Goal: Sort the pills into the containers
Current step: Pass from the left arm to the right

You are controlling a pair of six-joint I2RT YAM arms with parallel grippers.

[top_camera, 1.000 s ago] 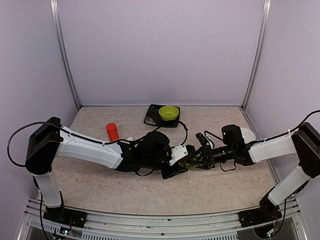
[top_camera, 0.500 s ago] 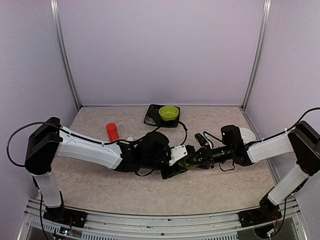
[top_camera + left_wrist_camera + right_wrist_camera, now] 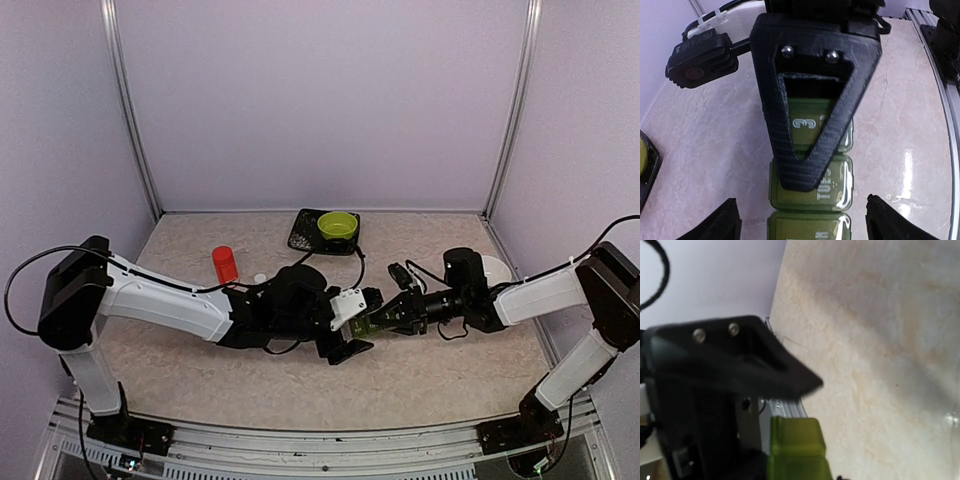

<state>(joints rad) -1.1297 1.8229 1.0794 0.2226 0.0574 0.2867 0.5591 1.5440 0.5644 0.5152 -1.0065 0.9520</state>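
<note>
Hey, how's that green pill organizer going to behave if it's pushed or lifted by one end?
Probably stiff: the pill organizer reads as moulded plastic boxes joined in a straight row. Its glossy surface suggests it is slippery, likely to slide on the smooth table. Low and flat, it seems unlikely to roll or tip.

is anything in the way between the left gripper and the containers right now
Yes. A finger of the right gripper lies across the top of the containers, covering most of the box marked 3 and part of the TUES box. The left gripper is open, its fingers spread to either side of the row.
</note>
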